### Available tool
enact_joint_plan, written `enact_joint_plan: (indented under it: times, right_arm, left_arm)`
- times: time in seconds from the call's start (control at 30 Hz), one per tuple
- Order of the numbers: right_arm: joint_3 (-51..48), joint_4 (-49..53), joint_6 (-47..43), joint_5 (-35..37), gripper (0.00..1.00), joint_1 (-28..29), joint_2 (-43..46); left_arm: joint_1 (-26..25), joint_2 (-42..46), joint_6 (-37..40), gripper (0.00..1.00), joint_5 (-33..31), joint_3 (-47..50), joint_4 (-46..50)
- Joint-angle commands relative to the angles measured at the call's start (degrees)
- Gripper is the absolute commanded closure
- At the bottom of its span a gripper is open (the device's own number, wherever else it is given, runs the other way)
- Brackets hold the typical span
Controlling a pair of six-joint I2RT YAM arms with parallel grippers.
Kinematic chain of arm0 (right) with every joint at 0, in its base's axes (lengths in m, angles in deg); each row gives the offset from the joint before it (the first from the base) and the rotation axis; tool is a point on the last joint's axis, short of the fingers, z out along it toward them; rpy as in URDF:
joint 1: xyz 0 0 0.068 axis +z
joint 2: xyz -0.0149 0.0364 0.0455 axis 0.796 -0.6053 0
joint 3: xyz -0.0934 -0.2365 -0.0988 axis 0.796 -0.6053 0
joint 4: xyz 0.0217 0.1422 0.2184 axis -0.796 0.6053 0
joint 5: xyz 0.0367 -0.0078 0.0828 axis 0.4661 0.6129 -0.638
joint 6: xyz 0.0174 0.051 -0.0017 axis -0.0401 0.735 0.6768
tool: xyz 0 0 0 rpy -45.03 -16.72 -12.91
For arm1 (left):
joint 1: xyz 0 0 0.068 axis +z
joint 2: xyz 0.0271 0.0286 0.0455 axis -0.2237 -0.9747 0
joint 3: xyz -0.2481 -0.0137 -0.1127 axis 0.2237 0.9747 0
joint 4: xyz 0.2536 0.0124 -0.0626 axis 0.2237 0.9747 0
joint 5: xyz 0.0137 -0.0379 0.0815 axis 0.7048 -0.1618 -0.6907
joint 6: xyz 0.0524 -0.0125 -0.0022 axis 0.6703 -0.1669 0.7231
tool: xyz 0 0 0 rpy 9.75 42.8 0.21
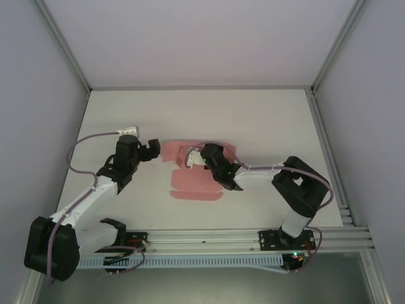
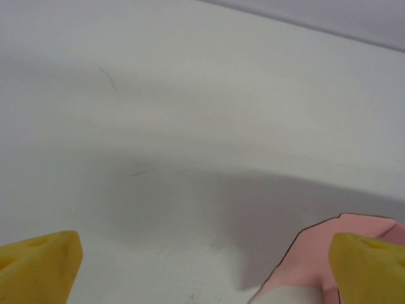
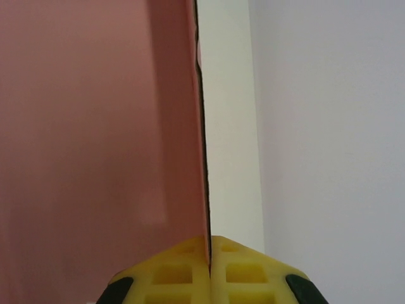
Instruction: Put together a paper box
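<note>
Folding, I judge | right gripper point(image 3: 209, 244) pinches pink card sheet point(image 1: 193, 183) | left gripper point(image 2: 205, 266) wide, empty, at its 10 o'clock | next: I crease.

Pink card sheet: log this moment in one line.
thin pink card sheet: on white table | left arm: jaws open beside it | right arm: jaws shut on it

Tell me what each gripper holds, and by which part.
The right gripper is shut on the paper box, pinching the thin edge of one pink panel. The left gripper is open and holds nothing.
</note>
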State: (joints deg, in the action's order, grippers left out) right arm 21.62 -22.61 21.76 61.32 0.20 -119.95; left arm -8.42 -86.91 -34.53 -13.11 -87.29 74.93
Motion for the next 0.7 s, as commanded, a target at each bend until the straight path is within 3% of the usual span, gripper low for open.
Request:
enact_joint_plan:
  times: [0.0,0.17,0.33,0.47,0.67]
  right_arm:
    - [-1.6,1.3,1.6,-1.3,1.00,0.9,-1.4]
    - [-2.7,-1.8,-0.3,-0.1,1.00,1.3,-0.2]
    - [-2.7,-6.6,-6.2,2.9,1.00,1.3,0.6]
    - [-2.6,-17.1,-12.4,5.3,1.00,1.0,-0.5]
    - [0.1,-17.3,-13.6,5.1,1.00,0.0,-4.4]
  left_arm:
    - [0.4,-1.4,1.4,0.00,4.6,-1.3,0.1]
    - [3.0,-4.7,-1.5,0.00,4.2,-2.2,0.1]
    - [8.2,-8.0,-2.5,0.00,7.8,-3.4,-0.4]
    - [8.8,-7.7,-3.0,0.00,8.8,-3.4,-1.3]
    - [8.8,-5.1,-2.4,0.00,14.1,-0.5,-2.8]
